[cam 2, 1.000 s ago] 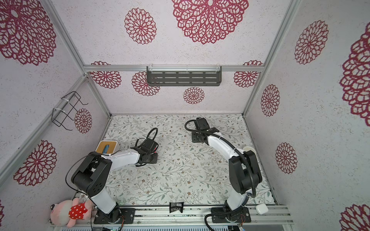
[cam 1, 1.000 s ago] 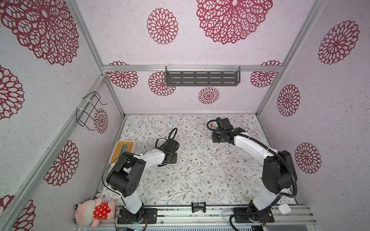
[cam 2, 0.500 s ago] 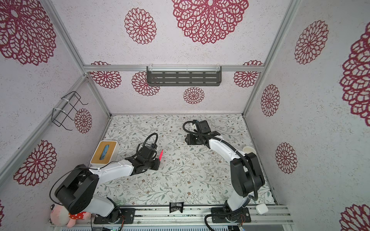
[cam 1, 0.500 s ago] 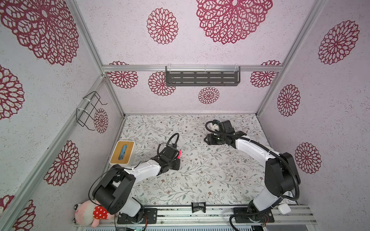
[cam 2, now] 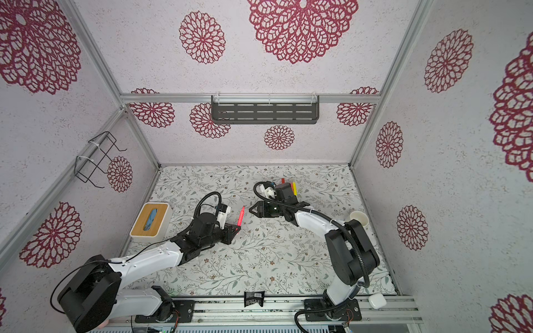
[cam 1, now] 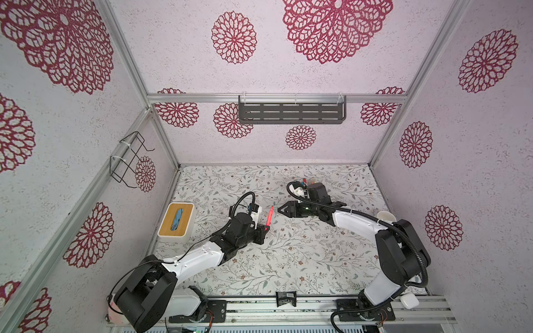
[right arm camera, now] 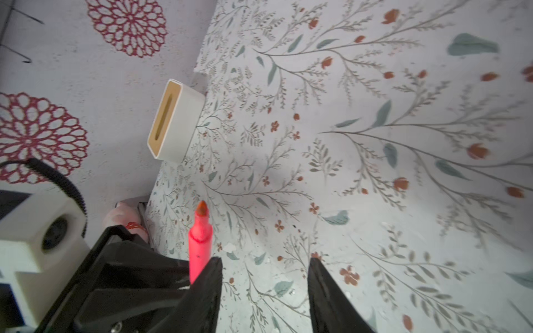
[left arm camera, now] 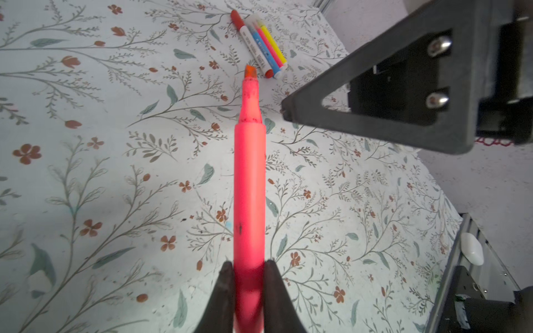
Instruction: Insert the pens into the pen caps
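My left gripper point(left arm camera: 249, 263) is shut on the lower barrel of a red pen point(left arm camera: 249, 178) with a bare chisel tip. In both top views this pen point(cam 1: 270, 216) point(cam 2: 241, 216) stands tilted above the table's middle, out of the left gripper point(cam 1: 266, 229). My right gripper point(cam 1: 281, 210) point(right arm camera: 265, 261) faces the tip from the right, a short gap away. It is open, with only the tablecloth between its fingers. Several pens point(left arm camera: 261, 43) lie side by side at the back: white with red ends, blue, pink, yellow. Loose pen caps are out of view.
A white tissue box with a wooden lid point(cam 1: 177, 219) stands at the left edge. At the right edge sits a white mug point(cam 2: 359, 217). A stuffed toy point(right arm camera: 127, 213) lies by the left arm's base. A black shelf point(cam 1: 291, 112) hangs on the back wall.
My left arm has risen near the middle and turned its gripper, tilting the red pen up. My right gripper has come forward and left from the back pens toward the pen tip.
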{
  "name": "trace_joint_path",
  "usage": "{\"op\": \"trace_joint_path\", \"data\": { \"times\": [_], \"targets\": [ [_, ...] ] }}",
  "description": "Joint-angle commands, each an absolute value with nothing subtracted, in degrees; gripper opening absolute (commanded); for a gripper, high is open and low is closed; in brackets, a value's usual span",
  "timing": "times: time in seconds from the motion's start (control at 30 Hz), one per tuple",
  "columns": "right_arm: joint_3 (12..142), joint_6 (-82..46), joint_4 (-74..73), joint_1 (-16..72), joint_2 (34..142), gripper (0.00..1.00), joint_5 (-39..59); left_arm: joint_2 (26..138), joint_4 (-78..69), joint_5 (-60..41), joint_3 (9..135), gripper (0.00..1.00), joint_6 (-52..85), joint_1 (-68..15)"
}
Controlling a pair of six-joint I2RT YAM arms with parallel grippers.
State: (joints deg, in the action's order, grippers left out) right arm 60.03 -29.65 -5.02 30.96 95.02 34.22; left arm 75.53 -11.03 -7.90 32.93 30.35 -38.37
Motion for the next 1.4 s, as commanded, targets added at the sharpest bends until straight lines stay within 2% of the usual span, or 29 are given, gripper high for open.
{"op": "trace_joint_path", "data": {
  "times": [0.0,0.17,0.47,0.67,0.97,1.03,1.1,1.17,1.37],
  "targets": [
    [60.28,-33.10,-12.74,32.10,92.37,0.50,38.29,74.60,-15.11,-8.82,32.67,0.10,31.42,-39.02],
    [60.91,-33.81,-13.38,33.30,93.16,0.48,38.31,74.36,-15.55,-8.86,33.05,0.10,31.42,-39.48],
    [60.64,-35.37,-15.03,34.87,93.95,0.35,39.14,73.56,-16.37,-8.51,33.13,0.10,31.71,-39.90],
    [59.99,-35.77,-15.31,35.60,93.76,0.31,39.02,73.48,-16.57,-7.32,33.40,0.10,32.09,-39.89],
    [59.19,-36.98,-16.31,35.86,93.36,0.00,38.97,73.35,-16.97,-6.68,33.61,0.11,32.52,-39.89],
    [58.98,-37.27,-16.58,35.84,93.00,0.00,38.85,73.30,-16.79,-6.64,33.73,0.18,32.93,-39.90],
    [58.89,-37.51,-16.81,35.86,92.43,0.00,38.72,73.38,-16.16,-6.67,34.01,0.36,32.85,-39.90],
    [58.79,-37.91,-17.60,35.86,91.95,0.00,39.02,73.56,-15.83,-6.94,34.32,0.39,32.75,-39.91],
    [58.80,-37.84,-17.23,35.95,91.32,0.00,38.94,74.09,-15.55,-7.02,35.06,0.39,32.70,-39.90]
  ]
}}
